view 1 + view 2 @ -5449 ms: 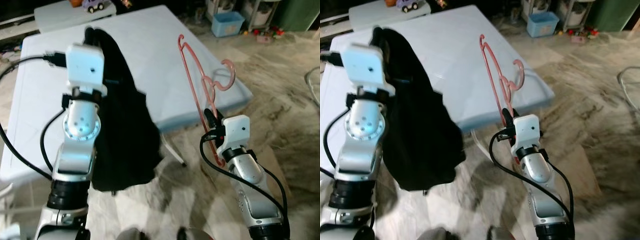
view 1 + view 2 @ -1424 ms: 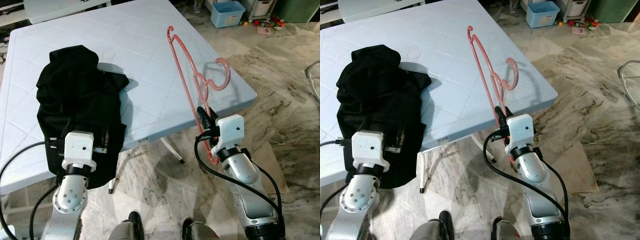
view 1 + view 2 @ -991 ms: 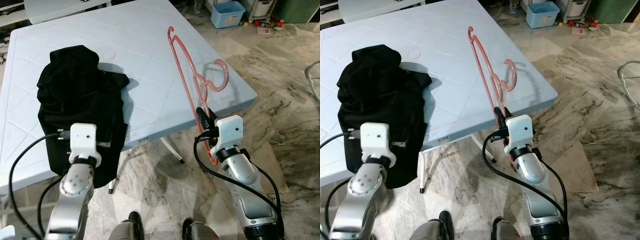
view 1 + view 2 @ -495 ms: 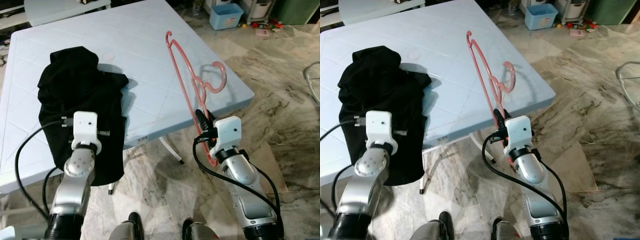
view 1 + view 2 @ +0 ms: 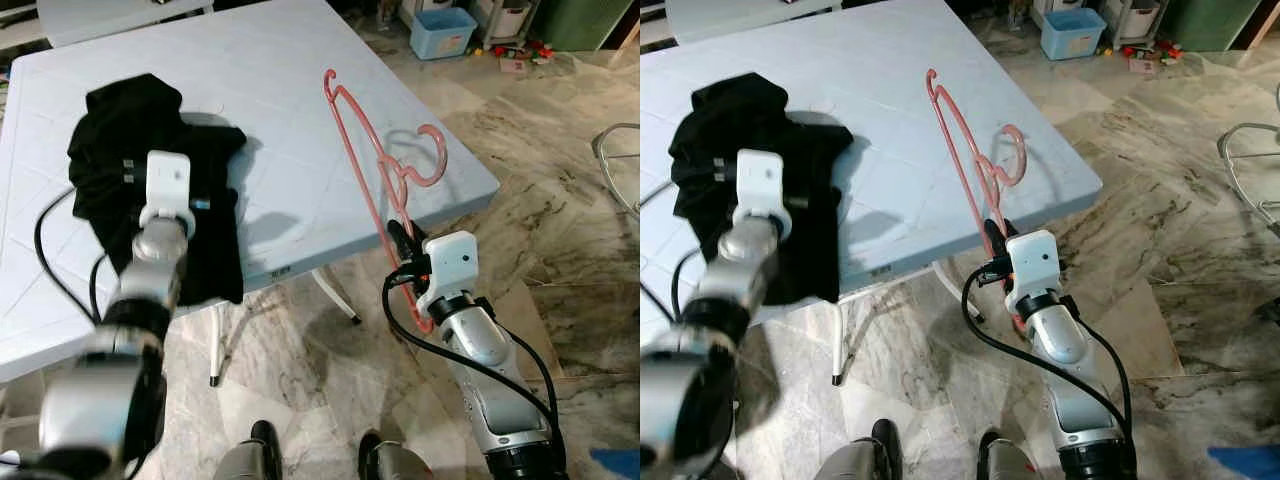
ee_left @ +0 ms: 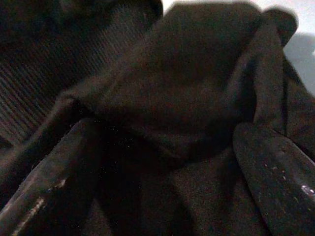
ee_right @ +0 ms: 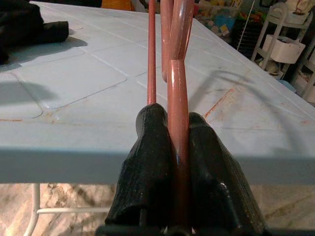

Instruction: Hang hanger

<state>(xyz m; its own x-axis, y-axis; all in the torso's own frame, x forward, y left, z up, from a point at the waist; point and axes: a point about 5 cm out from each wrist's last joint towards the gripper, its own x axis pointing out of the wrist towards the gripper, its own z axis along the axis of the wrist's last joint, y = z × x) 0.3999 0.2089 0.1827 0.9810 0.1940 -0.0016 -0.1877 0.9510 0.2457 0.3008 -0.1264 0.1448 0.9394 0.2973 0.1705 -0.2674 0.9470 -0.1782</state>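
Left eye view: pale blue table (image 5: 290,110) on marble floor (image 5: 560,250); right gripper (image 5: 398,243) clamps a pink hanger (image 5: 375,165); left gripper (image 6: 162,162), fingers spread, over black garment (image 5: 120,130).

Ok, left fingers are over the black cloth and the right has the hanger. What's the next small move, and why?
Probably close the left gripper on the black garment. Its fingers stand open with a fold of the fabric between them, and the garment lies heaped on the table. The right gripper is clamped on the pink hanger, upright at the table edge, so that side looks ready.
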